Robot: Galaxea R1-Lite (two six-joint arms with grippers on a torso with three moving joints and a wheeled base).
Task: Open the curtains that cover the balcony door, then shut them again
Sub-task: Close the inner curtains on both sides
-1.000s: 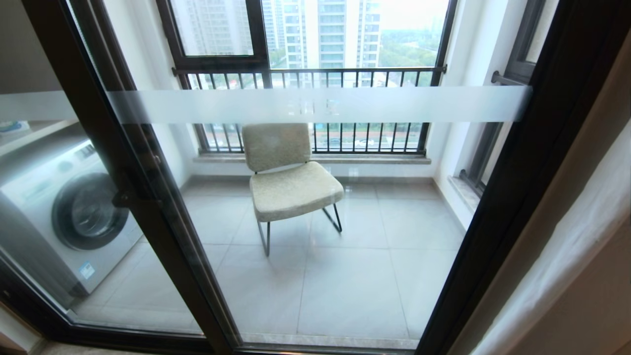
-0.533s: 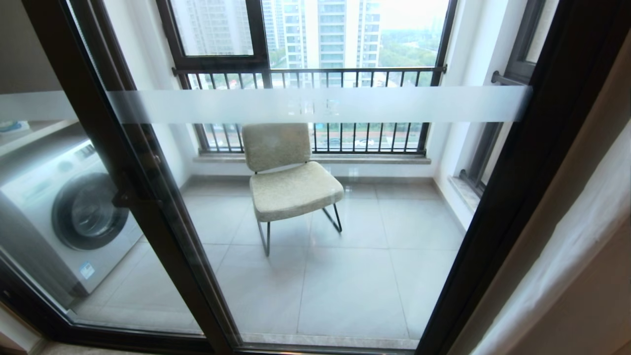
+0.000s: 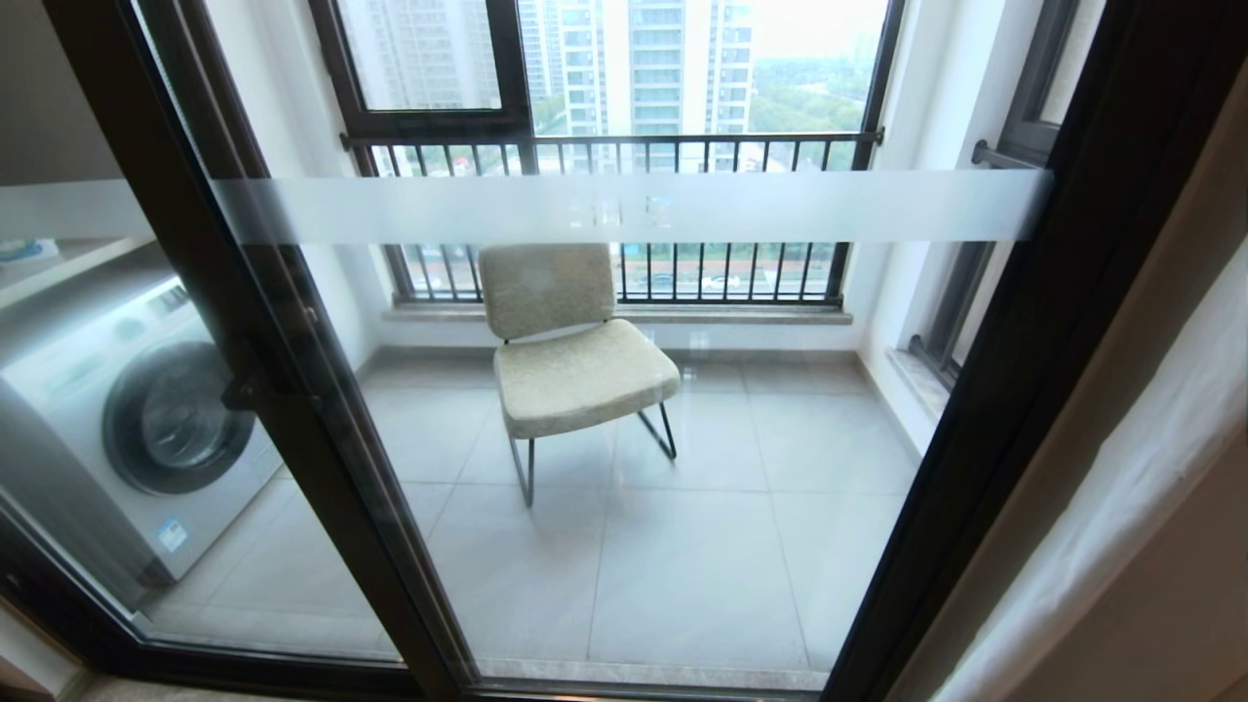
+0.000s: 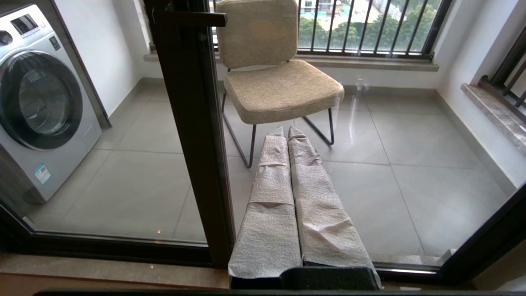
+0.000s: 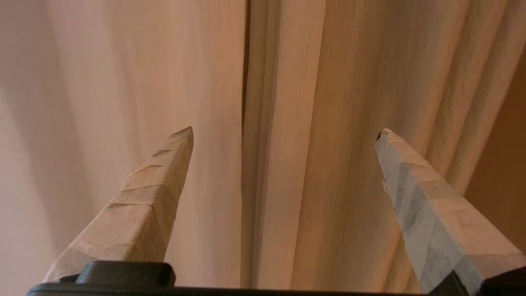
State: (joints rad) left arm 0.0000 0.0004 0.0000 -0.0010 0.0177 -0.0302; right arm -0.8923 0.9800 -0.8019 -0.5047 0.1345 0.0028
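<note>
At twelve o'clock of spread right pincer (image 5: 283, 133): pleated beige-grey woven curtains (image 5: 328, 123), folds running lengthwise between fingertips; left pincer (image 4: 287, 131) pressed together, parked.

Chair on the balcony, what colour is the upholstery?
Beige, with thin dark metal legs; the chair shows best in the left wrist view.

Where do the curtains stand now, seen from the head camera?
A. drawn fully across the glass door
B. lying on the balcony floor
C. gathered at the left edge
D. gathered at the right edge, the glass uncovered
D: the curtains hang bunched at the right edge, and the door glass shows the chair behind it uncovered.
</note>
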